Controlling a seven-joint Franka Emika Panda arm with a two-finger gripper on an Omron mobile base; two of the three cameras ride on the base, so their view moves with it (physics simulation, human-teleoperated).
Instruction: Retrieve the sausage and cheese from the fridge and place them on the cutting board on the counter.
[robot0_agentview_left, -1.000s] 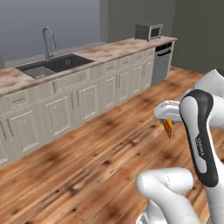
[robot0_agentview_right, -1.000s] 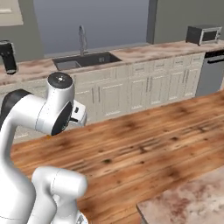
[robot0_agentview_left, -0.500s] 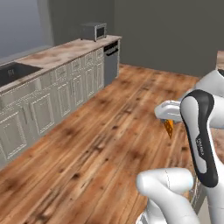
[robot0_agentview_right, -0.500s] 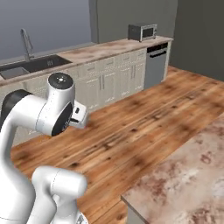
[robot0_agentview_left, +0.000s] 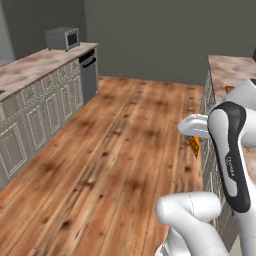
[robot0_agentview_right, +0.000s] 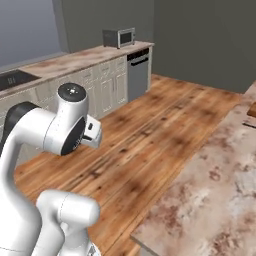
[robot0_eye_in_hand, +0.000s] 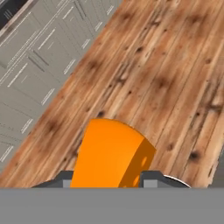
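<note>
At bottom centre of hand view, gripper clamping cheese; base turning, counter now entering lower right, delivery nearing.

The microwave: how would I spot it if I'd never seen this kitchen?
Follow the long counter along the wall to its far end, above the dark dishwasher. The microwave stands there, a small grey box, the one appliance at that end of the stone top.

No legible text, label, brand, number or sign is present. The dark band of the white robot arm carries small pale lettering, too blurred to read.
</note>
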